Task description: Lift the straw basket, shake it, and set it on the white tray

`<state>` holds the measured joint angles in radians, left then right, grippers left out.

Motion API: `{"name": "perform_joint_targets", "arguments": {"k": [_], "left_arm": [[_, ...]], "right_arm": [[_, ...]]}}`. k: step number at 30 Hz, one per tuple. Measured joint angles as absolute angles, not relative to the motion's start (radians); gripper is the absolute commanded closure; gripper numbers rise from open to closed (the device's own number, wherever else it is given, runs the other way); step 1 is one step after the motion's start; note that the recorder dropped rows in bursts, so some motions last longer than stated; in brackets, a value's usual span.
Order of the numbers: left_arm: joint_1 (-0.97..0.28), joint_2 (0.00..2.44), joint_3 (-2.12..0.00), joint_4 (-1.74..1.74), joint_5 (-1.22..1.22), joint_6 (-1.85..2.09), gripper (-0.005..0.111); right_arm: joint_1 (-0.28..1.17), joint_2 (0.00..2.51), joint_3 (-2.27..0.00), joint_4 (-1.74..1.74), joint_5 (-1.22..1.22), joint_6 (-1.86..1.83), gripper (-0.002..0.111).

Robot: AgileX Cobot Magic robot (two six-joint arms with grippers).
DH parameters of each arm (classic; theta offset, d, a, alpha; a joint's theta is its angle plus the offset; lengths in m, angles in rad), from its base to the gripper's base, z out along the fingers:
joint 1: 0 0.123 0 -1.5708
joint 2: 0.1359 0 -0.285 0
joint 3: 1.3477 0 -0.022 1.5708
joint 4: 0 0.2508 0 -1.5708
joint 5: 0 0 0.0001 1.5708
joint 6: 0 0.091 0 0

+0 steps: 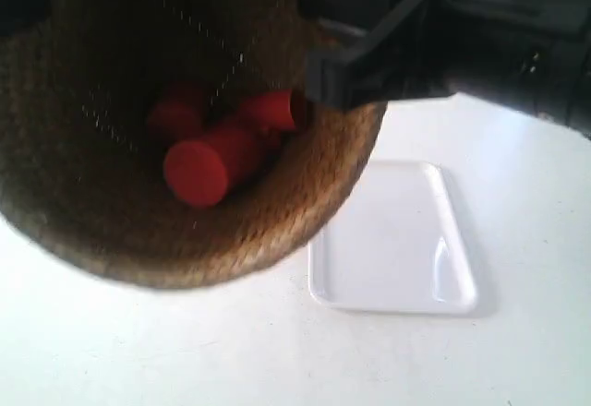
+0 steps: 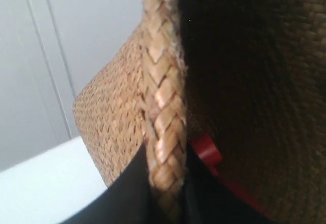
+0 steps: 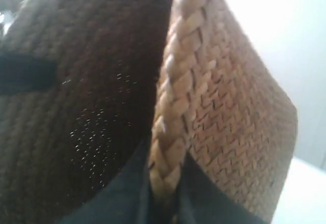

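Woven straw basket [image 1: 111, 231], red cylinders [image 1: 208, 171] inside, held above white table [image 1: 138, 351]. Left gripper [image 2: 165, 196] and right gripper [image 3: 164, 196] each clamp its braided rim [image 2: 160, 96]. White tray [image 1: 397, 240] lies at four o'clock.

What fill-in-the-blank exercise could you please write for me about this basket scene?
1. The cylinders inside the straw basket are ____ in colour.
2. The left gripper and right gripper are each shut on the basket's braided ____.
3. The white tray is ____ in outline, with rounded corners.
Missing words: red; rim; rectangular.
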<state>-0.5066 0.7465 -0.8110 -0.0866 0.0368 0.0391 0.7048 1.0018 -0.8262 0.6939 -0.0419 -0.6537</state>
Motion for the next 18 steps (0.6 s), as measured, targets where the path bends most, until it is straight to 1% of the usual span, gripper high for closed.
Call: {"name": "perform_joint_targets", "arguments": {"k": [2,3,4,6,8,12,15,18], "left_arm": [[-0.458,0.829,-0.806,-0.095,-0.027,0.054,0.107],[-0.441,0.870,-0.806,-0.113,0.007,0.034,0.107],[-0.436,0.906,-0.806,-0.127,0.092,0.013,0.107],[-0.455,0.890,-0.806,-0.131,0.187,0.000,0.107],[-0.475,0.841,-0.806,-0.131,0.216,-0.013,0.107],[-0.485,0.785,-0.820,-0.113,0.170,-0.019,0.107],[-0.485,0.806,-0.824,-0.109,0.145,-0.017,0.107],[-0.485,0.850,-0.834,-0.108,0.156,-0.052,0.107]], "right_arm": [[0.661,1.064,-0.806,0.694,-0.158,-0.660,0.108],[0.642,1.110,-0.803,0.701,-0.126,-0.656,0.108],[0.629,1.144,-0.802,0.708,-0.025,-0.647,0.108],[0.635,1.141,-0.799,0.708,0.077,-0.636,0.108],[0.662,1.101,-0.797,0.708,0.113,-0.626,0.108],[0.675,1.039,-0.799,0.702,0.058,-0.621,0.108],[0.675,1.039,-0.803,0.701,0.033,-0.616,0.108],[0.658,1.054,-0.803,0.701,0.065,-0.548,0.108]]}}
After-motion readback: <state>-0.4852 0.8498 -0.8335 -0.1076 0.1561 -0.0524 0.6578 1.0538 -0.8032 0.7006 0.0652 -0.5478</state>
